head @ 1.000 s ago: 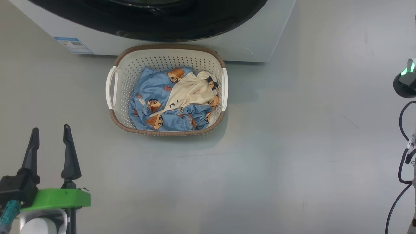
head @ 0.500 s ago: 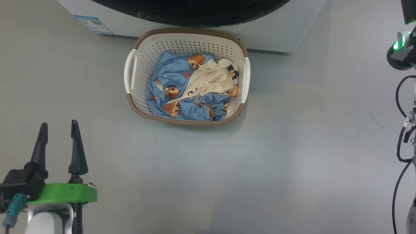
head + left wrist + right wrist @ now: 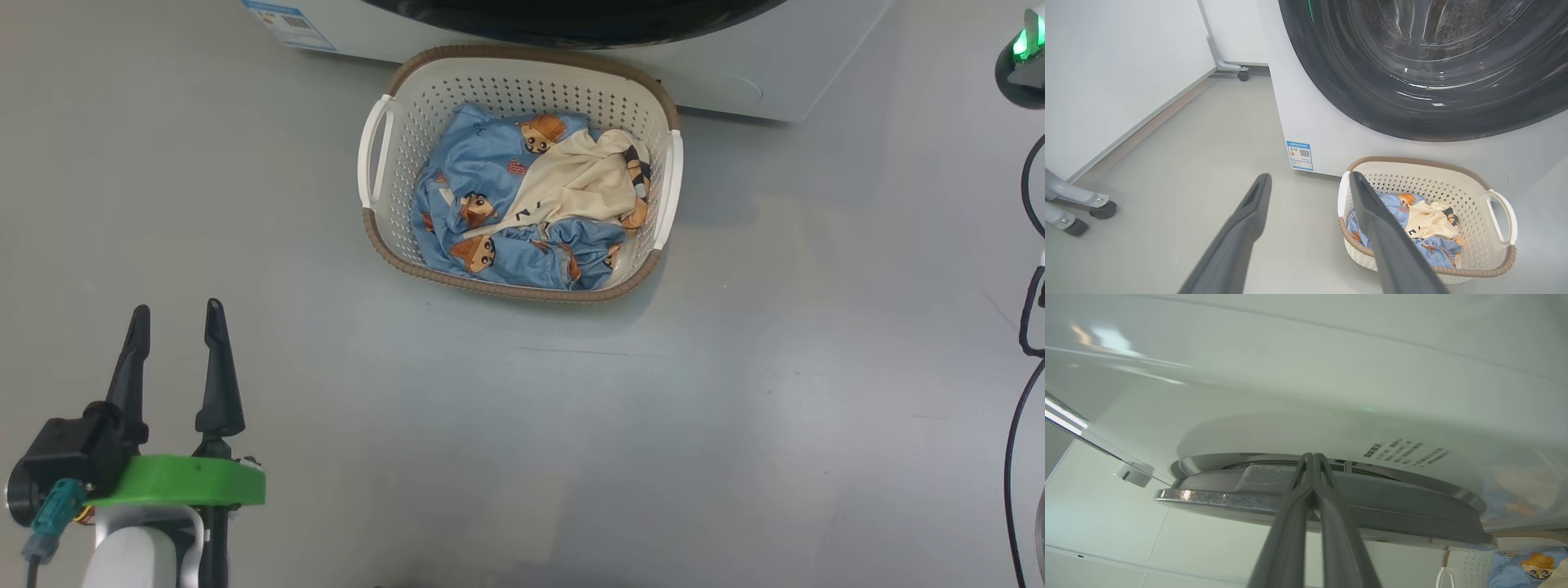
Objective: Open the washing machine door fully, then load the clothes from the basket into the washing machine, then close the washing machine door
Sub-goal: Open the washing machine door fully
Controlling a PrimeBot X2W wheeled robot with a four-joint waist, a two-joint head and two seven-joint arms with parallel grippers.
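Note:
The cream-white basket (image 3: 522,90) stands on the floor against the front of the white washing machine (image 3: 784,65). It holds the light blue printed clothes (image 3: 490,175) with one cream piece (image 3: 580,184) on top. The washing machine door (image 3: 1412,102), with its black rim and glass, looks shut against the front. My left gripper (image 3: 177,309) hangs open and empty at the lower left, well clear of the basket (image 3: 1453,179). My right gripper (image 3: 1312,455) is shut, its tips against the edge of the door (image 3: 1392,498).
A blue label (image 3: 1300,155) sits low on the machine's front. Wheeled stand legs (image 3: 1081,204) and a white wall lie to the left. Cables and a black unit with a green light (image 3: 1020,57) run down the right edge. Bare grey floor surrounds the basket.
The whole head picture has shifted, so the camera moved; the basket now shows higher and further right. The clothes lie as before and the left gripper stays open.

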